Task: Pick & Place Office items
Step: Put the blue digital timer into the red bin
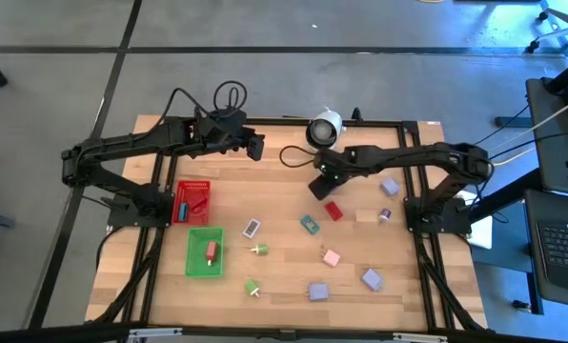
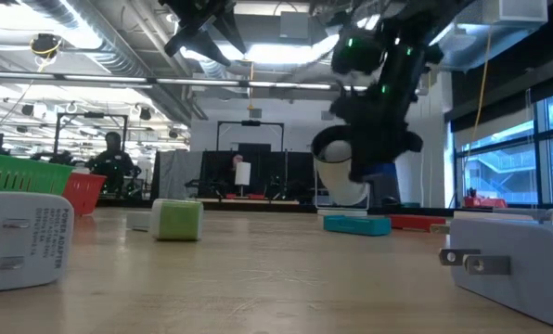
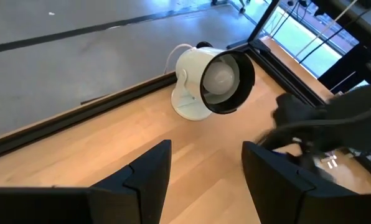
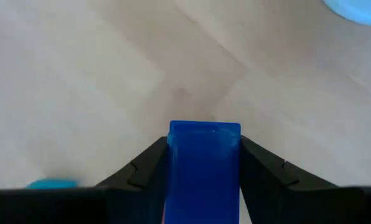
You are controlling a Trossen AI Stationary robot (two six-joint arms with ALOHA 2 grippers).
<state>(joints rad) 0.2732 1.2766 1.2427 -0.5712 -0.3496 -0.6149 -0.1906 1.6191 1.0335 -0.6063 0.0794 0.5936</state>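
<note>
A blue block sits clamped between the right gripper fingers, lifted above the pale wooden counter. Just beside this gripper on the counter lies a red block, with a teal piece near it. The left gripper hovers with fingers apart, facing a white round lamp-like object. Beyond the counter, the room shows grey floor and ceiling lights.
</note>
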